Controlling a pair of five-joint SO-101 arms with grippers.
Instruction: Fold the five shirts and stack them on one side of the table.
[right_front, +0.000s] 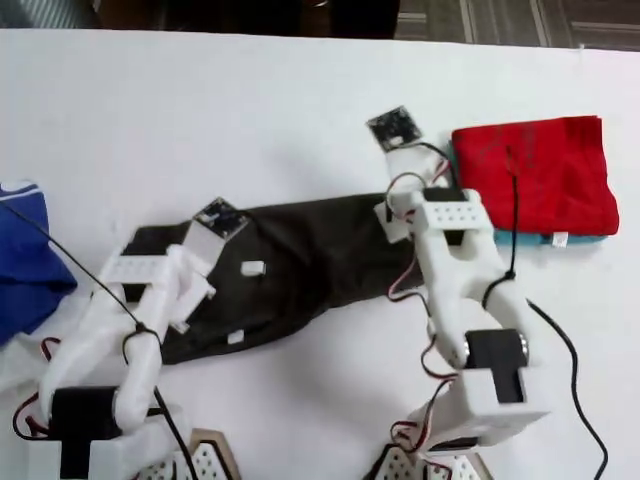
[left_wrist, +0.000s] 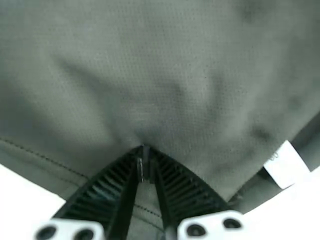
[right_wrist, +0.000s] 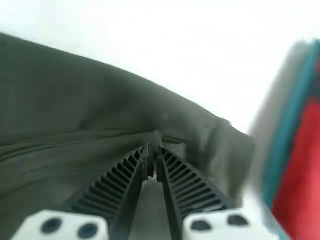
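Observation:
A dark olive shirt (right_front: 300, 265) lies stretched across the middle of the white table (right_front: 200, 110). My left gripper (left_wrist: 144, 159) is shut on the dark shirt (left_wrist: 160, 75) near its left end, and a pinch of cloth rises at its tips. At the shirt's right end my right gripper (right_wrist: 151, 155) is shut on a fold of the dark shirt (right_wrist: 75, 115). A folded red shirt (right_front: 535, 175) lies on a folded teal shirt (right_front: 525, 240) at the right of the table. A blue shirt (right_front: 25, 265) lies rumpled at the left edge.
A white label (left_wrist: 285, 170) hangs at the dark shirt's hem, and another white tag (right_front: 253, 268) sits on its middle. Black cables (right_front: 512, 210) run from the arms across the red stack and the blue shirt. The table's far strip is bare.

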